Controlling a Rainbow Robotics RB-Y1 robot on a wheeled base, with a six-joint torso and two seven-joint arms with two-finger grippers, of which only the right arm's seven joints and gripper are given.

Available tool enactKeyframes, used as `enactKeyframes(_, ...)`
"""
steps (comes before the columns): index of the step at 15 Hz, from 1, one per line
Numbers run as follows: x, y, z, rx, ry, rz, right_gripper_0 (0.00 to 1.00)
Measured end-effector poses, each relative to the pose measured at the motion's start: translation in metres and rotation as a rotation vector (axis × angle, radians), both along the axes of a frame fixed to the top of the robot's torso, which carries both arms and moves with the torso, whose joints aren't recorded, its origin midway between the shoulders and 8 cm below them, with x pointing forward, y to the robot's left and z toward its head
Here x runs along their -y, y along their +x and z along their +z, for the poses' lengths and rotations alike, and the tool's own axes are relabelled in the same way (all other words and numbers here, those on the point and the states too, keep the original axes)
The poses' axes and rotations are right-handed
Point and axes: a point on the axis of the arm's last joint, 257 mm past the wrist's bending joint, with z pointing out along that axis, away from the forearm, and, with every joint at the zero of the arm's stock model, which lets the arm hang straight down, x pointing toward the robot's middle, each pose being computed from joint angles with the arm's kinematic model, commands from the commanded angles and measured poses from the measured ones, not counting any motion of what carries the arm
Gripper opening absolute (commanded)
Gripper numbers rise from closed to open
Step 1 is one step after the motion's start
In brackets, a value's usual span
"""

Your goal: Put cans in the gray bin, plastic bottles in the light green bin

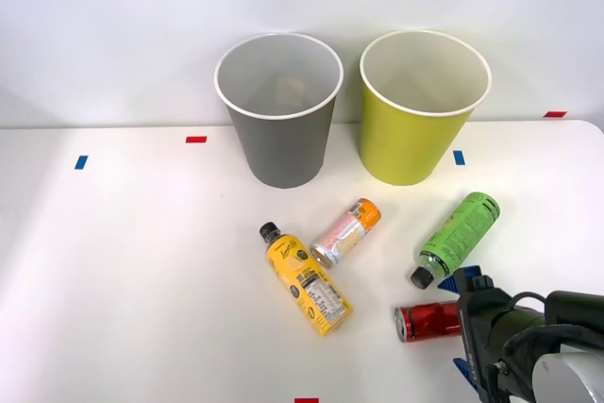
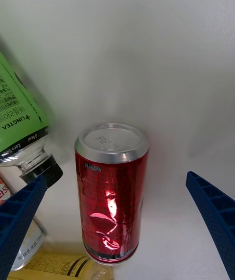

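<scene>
We straddle the red can [image 2: 111,191] near the table's [image 1: 123,271] front edge, right gripper [image 2: 117,221] jaws apart; next, close and lift toward the gray bin [image 1: 283,153].

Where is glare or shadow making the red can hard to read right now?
Right wrist view: bright glare streaks on the red can, soft shadow beside it, open right gripper straddling it. Front view: even lighting, the can partly covered by the arm.
</scene>
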Motion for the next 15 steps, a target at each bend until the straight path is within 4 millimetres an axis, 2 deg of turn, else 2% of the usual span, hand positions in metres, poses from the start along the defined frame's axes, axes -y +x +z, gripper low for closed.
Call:
enactKeyframes(3, -0.001, 0.001, -0.01, -0.018, -0.006, 0.003, 0.99)
enactKeyframes(10, -0.005, 0.006, -0.015, -0.019, -0.019, 0.014, 0.98)
enactKeyframes(12, -0.006, 0.006, -0.015, -0.018, -0.029, 0.028, 0.63)
enactKeyframes(15, -0.008, 0.005, -0.015, -0.013, -0.059, 0.06, 0.42)
